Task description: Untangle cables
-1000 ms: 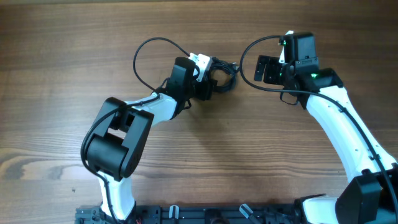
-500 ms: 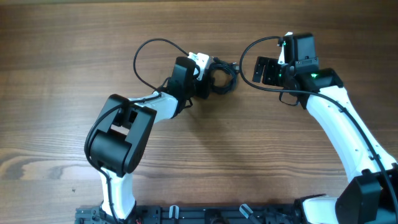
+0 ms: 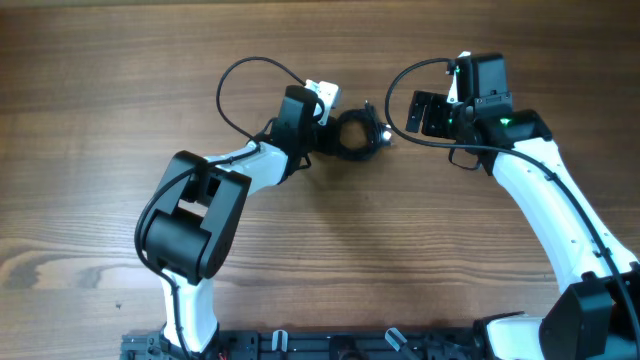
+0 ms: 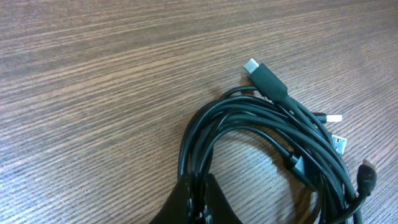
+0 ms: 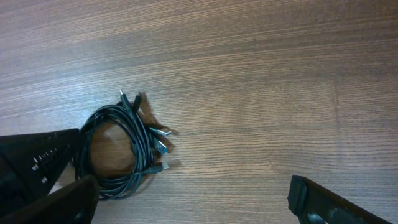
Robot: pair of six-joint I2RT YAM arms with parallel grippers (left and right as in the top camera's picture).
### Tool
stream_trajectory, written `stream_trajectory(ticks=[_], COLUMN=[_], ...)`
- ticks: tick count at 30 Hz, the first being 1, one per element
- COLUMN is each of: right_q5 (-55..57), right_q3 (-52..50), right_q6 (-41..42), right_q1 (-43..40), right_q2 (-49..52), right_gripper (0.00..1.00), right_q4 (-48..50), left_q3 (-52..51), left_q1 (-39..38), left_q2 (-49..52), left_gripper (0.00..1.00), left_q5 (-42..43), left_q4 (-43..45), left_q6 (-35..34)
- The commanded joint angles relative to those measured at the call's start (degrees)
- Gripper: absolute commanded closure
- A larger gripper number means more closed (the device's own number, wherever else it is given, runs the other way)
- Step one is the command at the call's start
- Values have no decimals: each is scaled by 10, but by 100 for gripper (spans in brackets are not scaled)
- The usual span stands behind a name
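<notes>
The cables (image 3: 357,135) lie coiled on the table (image 3: 100,100), between the left tool (image 3: 327,138), touching their left edge, and the right tool (image 3: 428,112), near their right side but apart.

Bright, even light; soft shadows, sharp focus.

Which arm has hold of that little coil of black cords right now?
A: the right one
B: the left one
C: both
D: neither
B: the left gripper is pinched shut on the cables, while the right gripper stands open beside them, not touching.
</notes>
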Motion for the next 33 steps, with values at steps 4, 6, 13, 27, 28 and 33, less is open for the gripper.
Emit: stream_trajectory(ticks=[4,6,13,27,28,33], right_q5=[2,1,-104,-280,-308,-347], right_q3=[-2,-2,-13,-50,-50,-50], right_q6=[17,17,8,-32,-34,-24], right_q1=[-1,-1,-1,0,0,9], right_q2=[5,5,18,56,64,86], right_gripper=[0,0,0,0,0,0], right_q4=[2,2,30,129,144,182], left_q3=[17,17,17,17,17,17], left_q1=[43,55,71,71,71,71], left_q2=[-88,-116,-169,-280,-297,-325], left_gripper=[96,96,96,96,96,96], left_q5=[-4,-4,-4,42,42,67], left_q4=[-42,-61,-100,-108,-108,-105], left_q6=[1,1,3,2,-11,-17])
